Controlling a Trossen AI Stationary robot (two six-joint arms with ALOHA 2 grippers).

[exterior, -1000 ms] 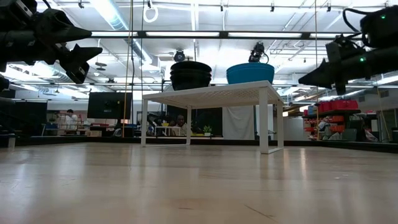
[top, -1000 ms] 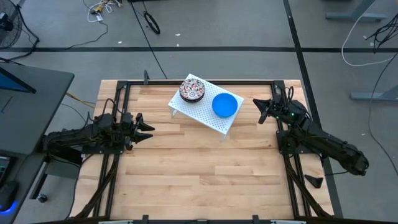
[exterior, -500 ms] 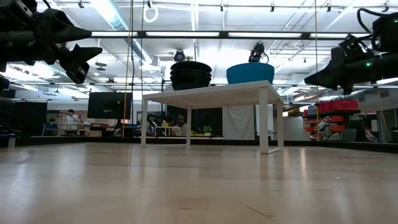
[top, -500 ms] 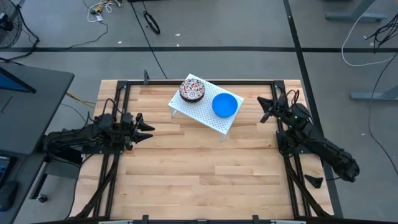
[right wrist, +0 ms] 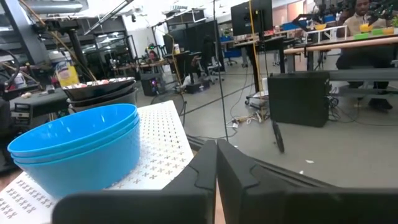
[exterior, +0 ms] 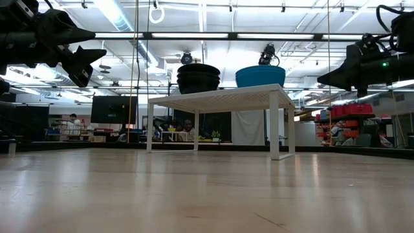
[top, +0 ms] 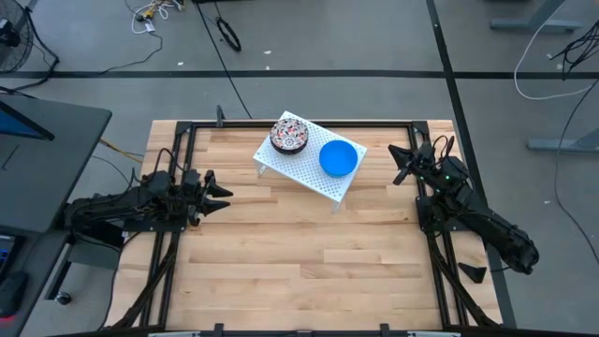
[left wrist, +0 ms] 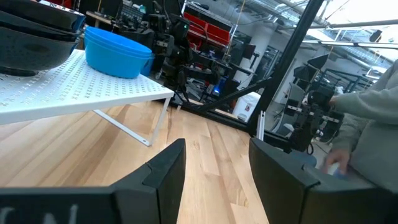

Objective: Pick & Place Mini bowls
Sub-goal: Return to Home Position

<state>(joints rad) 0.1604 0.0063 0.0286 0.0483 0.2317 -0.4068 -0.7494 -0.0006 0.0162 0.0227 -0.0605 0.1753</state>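
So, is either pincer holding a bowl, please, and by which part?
Nothing is held: the left pincer is open and empty, the right pincer shut on nothing. The blue bowls sit on the rack.

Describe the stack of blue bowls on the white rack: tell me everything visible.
The blue bowl stack is plain bright blue, round and glossy like plastic. In the right wrist view its nested rims show one inside another. It stands upright and empty on the white perforated rack, toward its right end, beside but apart from the speckled bowl stack. Only the rack touches it. The right end effector sits off to its right, clear of it.
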